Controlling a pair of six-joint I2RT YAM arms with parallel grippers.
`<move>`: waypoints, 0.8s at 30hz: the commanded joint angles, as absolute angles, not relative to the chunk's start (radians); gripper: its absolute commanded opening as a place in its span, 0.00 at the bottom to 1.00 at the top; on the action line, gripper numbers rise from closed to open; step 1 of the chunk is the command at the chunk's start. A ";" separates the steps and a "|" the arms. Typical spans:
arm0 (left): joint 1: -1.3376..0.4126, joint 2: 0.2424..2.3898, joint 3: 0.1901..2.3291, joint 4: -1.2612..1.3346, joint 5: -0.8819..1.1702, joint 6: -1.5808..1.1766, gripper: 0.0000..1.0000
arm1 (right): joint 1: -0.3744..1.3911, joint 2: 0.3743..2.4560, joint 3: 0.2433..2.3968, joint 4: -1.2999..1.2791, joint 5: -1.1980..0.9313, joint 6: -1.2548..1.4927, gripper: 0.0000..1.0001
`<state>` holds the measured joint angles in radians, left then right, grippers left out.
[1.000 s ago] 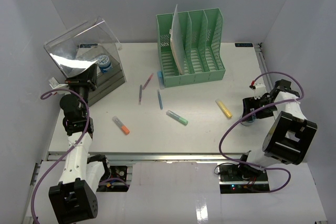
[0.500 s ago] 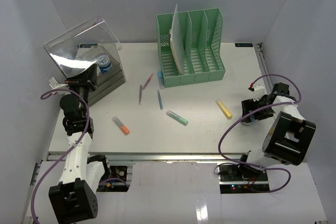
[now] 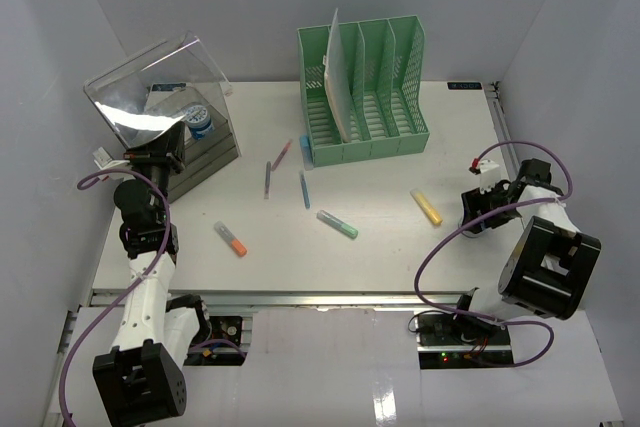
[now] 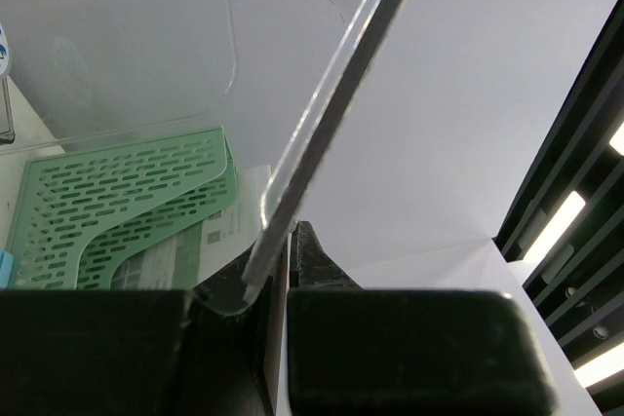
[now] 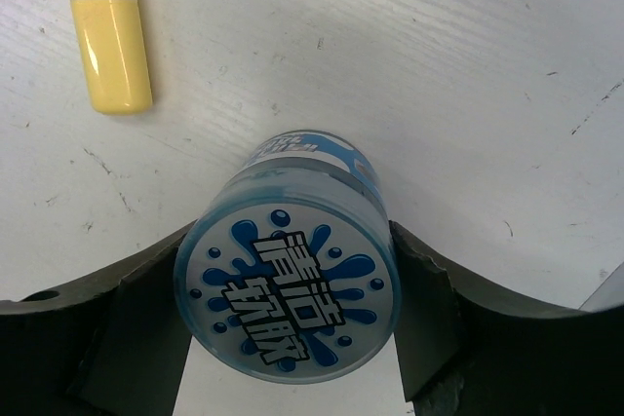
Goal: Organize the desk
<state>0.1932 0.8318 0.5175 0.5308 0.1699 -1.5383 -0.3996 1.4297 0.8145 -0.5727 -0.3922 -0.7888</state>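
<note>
A green file rack (image 3: 365, 87) stands at the back, with a white sheet (image 3: 338, 62) in its leftmost slot. At the left, a clear plastic box (image 3: 207, 150) has its clear lid (image 3: 150, 82) raised and a blue-capped tub (image 3: 200, 120) inside. Three pens (image 3: 304, 189), a green highlighter (image 3: 338, 224) and an orange highlighter (image 3: 230, 238) lie scattered. A yellow highlighter (image 5: 105, 26) lies near an upright blue-lidded jar (image 5: 288, 284).

Robot-laboratory test cell dressed as an office workspace. A white desk (image 3: 380, 247) boxed in by bare pale grey walls (image 3: 250, 7) has a cabled left arm (image 3: 145, 277) and right arm (image 3: 545, 257) bolted along its front rail (image 3: 300, 297). A green file rack (image 3: 365, 87) and scattered markers (image 3: 337, 224) are the office props.
</note>
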 commanded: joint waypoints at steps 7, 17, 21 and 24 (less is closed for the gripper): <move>0.190 0.818 0.562 0.563 0.190 -1.545 0.00 | -0.367 1.323 0.901 -0.769 -0.604 -1.026 0.08; 0.190 0.824 0.572 0.562 0.196 -1.540 0.00 | 0.186 1.161 1.056 -0.842 -0.638 -1.160 0.08; 0.190 0.831 0.572 0.565 0.199 -1.546 0.00 | 0.441 1.188 1.112 -0.694 -0.575 -1.087 0.08; 0.190 0.840 0.581 0.568 0.202 -1.546 0.00 | 0.648 1.291 1.191 -0.557 -0.478 -1.075 0.08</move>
